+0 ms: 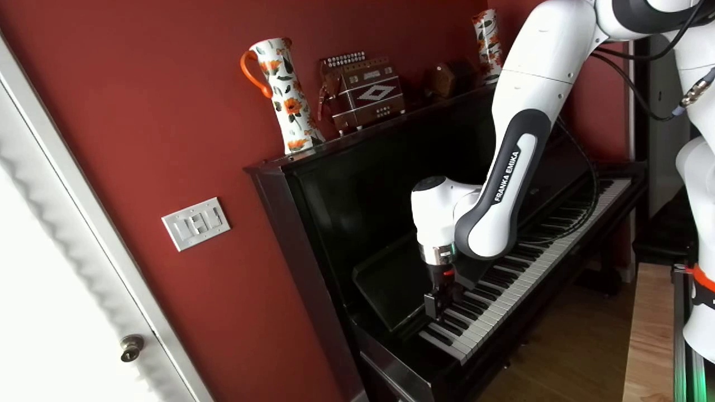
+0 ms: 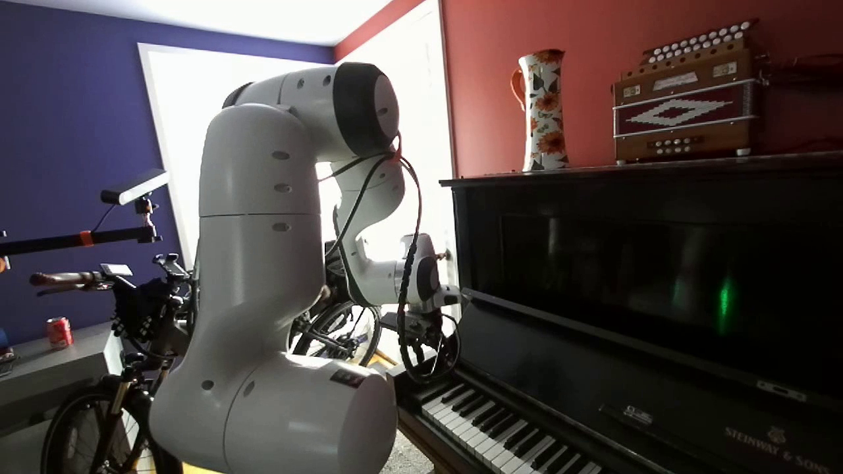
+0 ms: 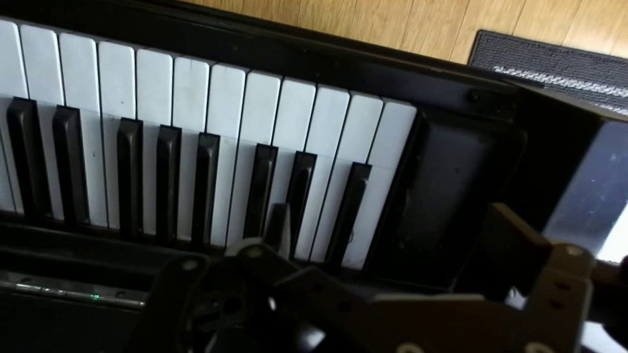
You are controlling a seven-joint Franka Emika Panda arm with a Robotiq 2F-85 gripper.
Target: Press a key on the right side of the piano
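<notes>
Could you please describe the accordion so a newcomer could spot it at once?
Start at the large black piano by the red wall. On its top, beside the orange-handled flowered pitcher, stands the brown accordion. Unlike its neighbours, it shows rows of white buttons and a white diamond pattern.

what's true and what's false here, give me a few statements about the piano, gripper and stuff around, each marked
1. The accordion sits on top of the piano. True.
2. The gripper is shut. False: the gripper's jaws stand apart in the wrist view.
3. The orange-handled floral pitcher stands upright. True.
4. The switch plate is fixed to the piano. False: the switch plate is on the red wall.
5. The gripper is near one end of the keyboard. True.
6. The red can lies on its side. False: the red can stands upright on a grey surface.
</notes>
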